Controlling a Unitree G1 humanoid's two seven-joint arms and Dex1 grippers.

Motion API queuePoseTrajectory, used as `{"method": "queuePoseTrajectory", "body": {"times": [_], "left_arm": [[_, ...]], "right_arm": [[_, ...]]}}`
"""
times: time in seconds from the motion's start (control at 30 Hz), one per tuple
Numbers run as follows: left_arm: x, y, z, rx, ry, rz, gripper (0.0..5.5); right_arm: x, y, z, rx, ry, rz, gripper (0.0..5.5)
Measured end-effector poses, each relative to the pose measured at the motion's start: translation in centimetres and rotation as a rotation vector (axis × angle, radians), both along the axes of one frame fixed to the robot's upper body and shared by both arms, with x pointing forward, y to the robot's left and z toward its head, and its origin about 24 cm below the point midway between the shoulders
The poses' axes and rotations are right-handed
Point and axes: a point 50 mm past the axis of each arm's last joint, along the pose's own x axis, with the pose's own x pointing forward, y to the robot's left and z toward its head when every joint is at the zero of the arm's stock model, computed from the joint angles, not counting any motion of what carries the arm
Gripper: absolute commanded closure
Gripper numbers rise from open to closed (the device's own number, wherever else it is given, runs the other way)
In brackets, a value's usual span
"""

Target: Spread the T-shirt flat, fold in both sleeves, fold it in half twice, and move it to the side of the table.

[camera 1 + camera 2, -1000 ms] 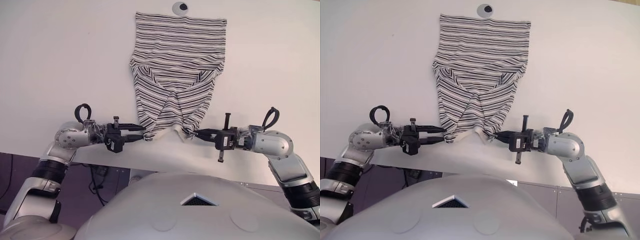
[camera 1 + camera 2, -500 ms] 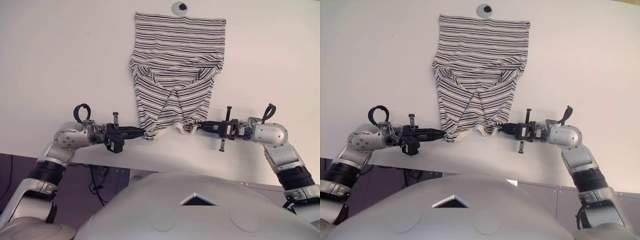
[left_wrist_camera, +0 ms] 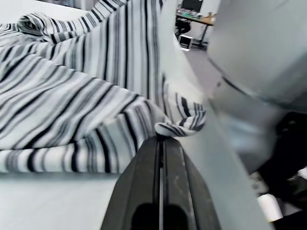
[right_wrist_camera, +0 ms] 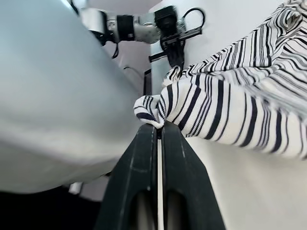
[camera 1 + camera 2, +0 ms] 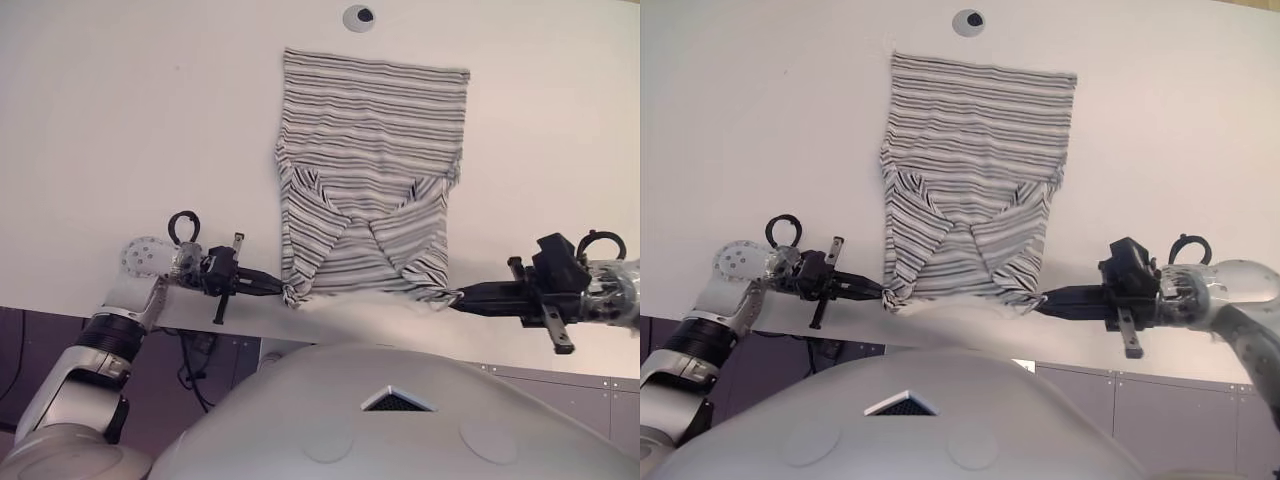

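A black-and-white striped T-shirt [image 5: 370, 170] lies on the white table [image 5: 120, 130], its sleeves folded in over the body. My left gripper [image 5: 280, 291] is shut on the shirt's near left corner at the table's front edge. My right gripper [image 5: 455, 298] is shut on the near right corner. The near edge of the shirt is stretched between the two grippers. In the left wrist view my left gripper [image 3: 160, 139] pinches a bunched striped corner. In the right wrist view my right gripper [image 4: 158, 125] pinches the other corner, with the left arm [image 4: 139, 26] farther off.
A small round grey marker [image 5: 359, 16] sits on the table just beyond the shirt's far edge. The table's front edge [image 5: 330, 325] runs right under both grippers. Bare white surface lies to the left and right of the shirt.
Both grippers have pulled apart, the right one far to the right. The bunched near edge of the shirt is now stretched out wide, and the shirt has slid nearer.
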Motion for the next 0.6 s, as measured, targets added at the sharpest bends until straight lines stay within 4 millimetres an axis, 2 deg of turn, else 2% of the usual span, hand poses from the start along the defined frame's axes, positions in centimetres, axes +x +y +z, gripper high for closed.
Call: {"method": "queuePoseTrajectory", "body": {"times": [0.07, 0.17, 0.27, 0.3, 0.33, 0.4, 0.43, 0.47, 0.5, 0.53, 0.6], "left_arm": [[-0.2, -0.4, -0.1, -0.021, 0.072, -0.011, 5.49], [-0.3, -0.7, -0.1, -0.083, 0.122, 0.036, 5.49], [0.4, -0.7, 0.4, -0.215, 0.085, 0.232, 5.49], [1.4, -0.9, 1.1, -0.252, 0.102, 0.304, 5.49], [3.3, -1.3, 2.7, -0.282, 0.111, 0.365, 5.49], [8.8, -2.4, 8.6, -0.282, 0.009, 0.441, 5.49], [10.9, -3.0, 11.1, -0.257, -0.055, 0.474, 5.49], [12.8, -3.6, 13.3, -0.212, -0.135, 0.512, 5.49], [14.2, -4.2, 14.5, -0.189, -0.190, 0.538, 5.49], [15.6, -4.5, 14.2, -0.133, -0.199, 0.593, 5.49], [16.9, -4.8, 12.5, -0.053, -0.170, 0.643, 5.49]], "right_arm": [[-0.1, -0.2, 0.8, 0.005, 0.050, 0.015, 5.50], [-0.1, -0.6, 0.9, -0.003, 0.064, -0.016, 5.50], [2.1, -0.9, 1.1, 0.036, -0.043, -0.153, 5.50], [2.9, -1.0, 1.1, 0.055, -0.081, -0.200, 5.50], [3.8, -1.0, 1.0, 0.064, -0.115, -0.243, 5.50], [6.7, -0.7, 0.9, 0.092, -0.233, -0.347, 5.50], [8.6, -0.5, 0.6, 0.090, -0.298, -0.415, 5.50], [10.7, -0.2, 0.1, 0.075, -0.359, -0.493, 5.50], [12.3, 0.1, -0.2, 0.063, -0.403, -0.547, 5.50], [13.7, 0.3, -0.7, 0.039, -0.438, -0.603, 5.50], [15.2, 0.2, -1.5, -0.005, -0.466, -0.665, 5.50]]}}
